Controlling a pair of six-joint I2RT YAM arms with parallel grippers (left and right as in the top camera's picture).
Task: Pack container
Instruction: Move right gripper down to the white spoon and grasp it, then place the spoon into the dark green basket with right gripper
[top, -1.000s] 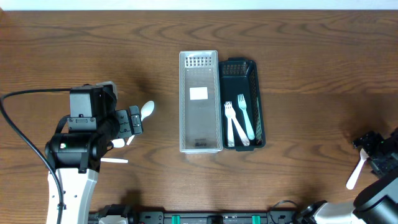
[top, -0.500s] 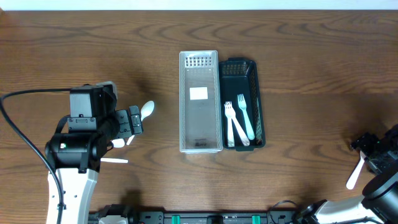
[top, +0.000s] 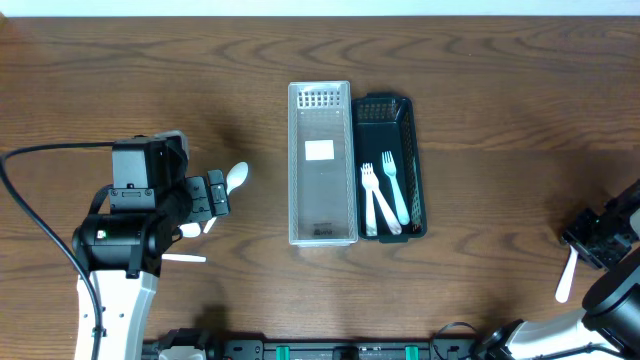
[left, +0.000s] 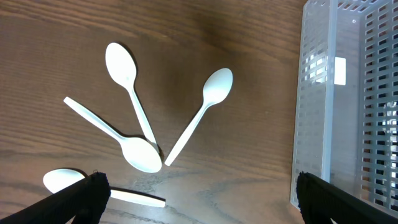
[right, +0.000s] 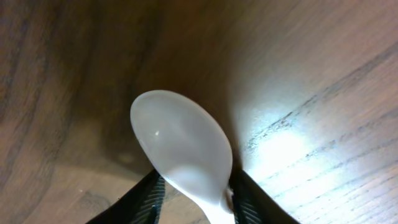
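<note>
Closing on white spoon (right: 180, 146): right claw (right: 196, 198); clear bin (top: 294, 170) label (top: 319, 150) unreadable.

Glossy white plastic spoon (right: 186, 149) over smooth, grained brown wooden table (right: 311, 74).

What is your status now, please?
Left gripper open above loose spoons. Right gripper closing on white spoon, far right of bins. Clear bin holds no cutlery; nothing between.

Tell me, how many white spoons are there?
5. Four loose spoons lie on the table beside the clear bin; the fifth spoon is between the right fingers. Others could hide.
</note>
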